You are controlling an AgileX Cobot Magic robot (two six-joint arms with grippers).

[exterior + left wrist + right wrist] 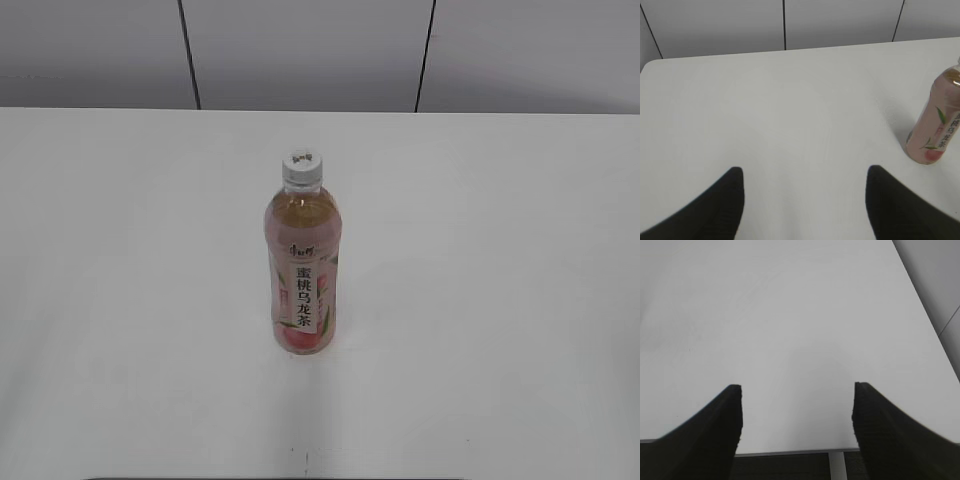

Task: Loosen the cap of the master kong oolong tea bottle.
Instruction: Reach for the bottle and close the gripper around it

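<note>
left gripper point(805, 172) jaws wide, bare | right gripper point(797, 387) jaws wide, over table point(790, 315) edge | bottle point(302, 270) upright mid-table, apart

White table point(120, 300), plain surface. One capped tea bottle point(302, 270) stands upright on it, near the middle.

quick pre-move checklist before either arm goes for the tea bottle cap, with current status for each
1. Bottle upright on the table: ok.
2. Cap seated on the neck: ok; how tight, cannot tell.
3. Left claw open and empty: ok.
4. Right claw open and empty: ok.
5. Bottle in a wrist view: left ok, at its right edge, cap cut off; right not ok, only table shows.
6. Bottle steadied by a claw: not ok, nothing touches it.
</note>
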